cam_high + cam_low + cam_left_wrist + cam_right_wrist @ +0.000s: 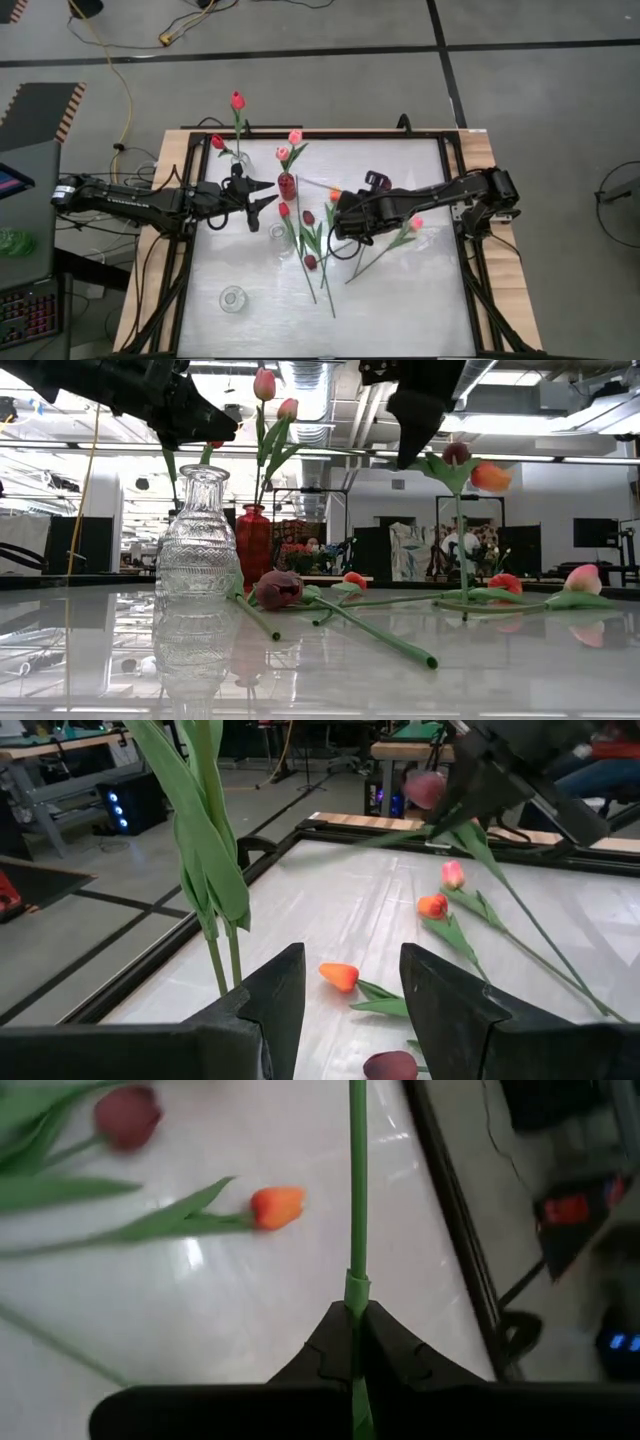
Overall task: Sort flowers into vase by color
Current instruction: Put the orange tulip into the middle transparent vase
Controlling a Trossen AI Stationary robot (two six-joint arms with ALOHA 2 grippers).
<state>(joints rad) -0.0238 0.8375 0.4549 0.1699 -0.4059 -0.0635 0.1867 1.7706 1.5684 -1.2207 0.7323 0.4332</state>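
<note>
- Right gripper (355, 1325) jaws clenched on a thin green tulip stem (357, 1190), held roughly level above the table (400, 300) centre, ready to carry to a vase.
- Left gripper (262, 194) jaws released, empty, parked left of centre beside the red vase (287, 186).
- Loose tulips (312, 245) lie flat mid-frame, heads red, maroon, orange, pink; matte plastic leaves.
- Red vase holds pink ones; clear vase (240, 160) at upper left holds red ones.
- Two more clear glass vases, (281, 234) and (232, 298), look empty; ribbed, glossy.
</note>
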